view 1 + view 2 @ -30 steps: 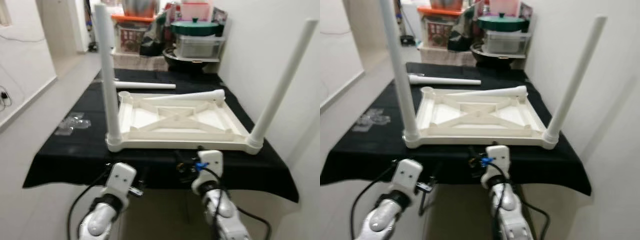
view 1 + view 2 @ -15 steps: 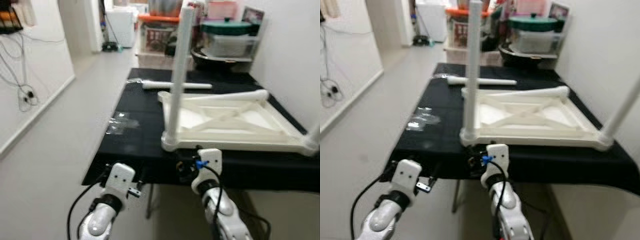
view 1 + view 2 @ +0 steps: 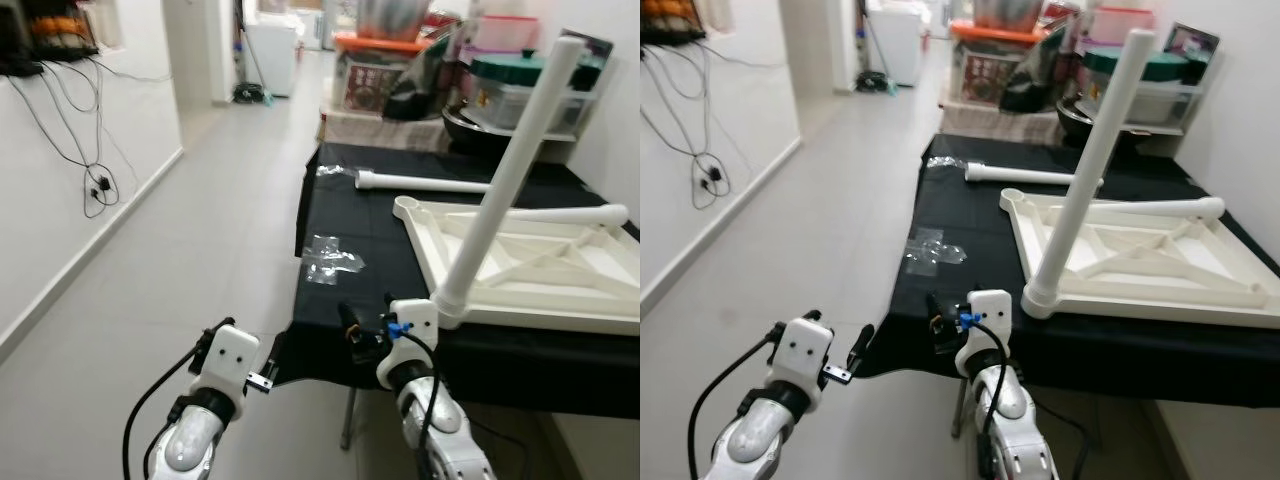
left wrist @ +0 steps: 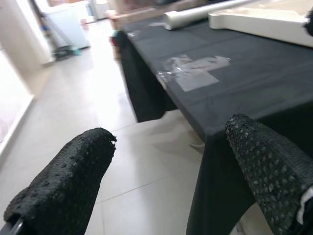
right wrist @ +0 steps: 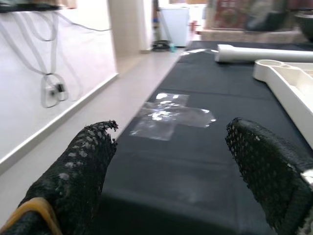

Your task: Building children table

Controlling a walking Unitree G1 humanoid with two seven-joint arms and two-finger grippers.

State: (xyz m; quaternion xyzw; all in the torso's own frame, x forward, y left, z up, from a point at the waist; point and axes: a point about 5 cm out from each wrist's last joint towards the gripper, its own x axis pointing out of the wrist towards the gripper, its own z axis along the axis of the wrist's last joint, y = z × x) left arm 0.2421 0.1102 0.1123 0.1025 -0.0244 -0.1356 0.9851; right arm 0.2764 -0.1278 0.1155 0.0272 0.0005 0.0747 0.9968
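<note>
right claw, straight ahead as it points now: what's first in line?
Likely the clear plastic bag lying on the black cloth; the right claw is open well above that surface. Depth is unclear.

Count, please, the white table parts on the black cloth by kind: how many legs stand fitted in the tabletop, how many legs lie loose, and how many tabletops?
Legs standing fitted in the tabletop: 2
Legs lying loose: 2
Tabletops, upside down: 1
Total: 5 white parts.

A matt black cloth (image 3: 370, 290) is seen under the smooth cream plastic tabletop (image 3: 520, 270); clear glossy plastic bags (image 3: 333, 262) and knobbly black fingertips (image 4: 68, 181) are shown.
</note>
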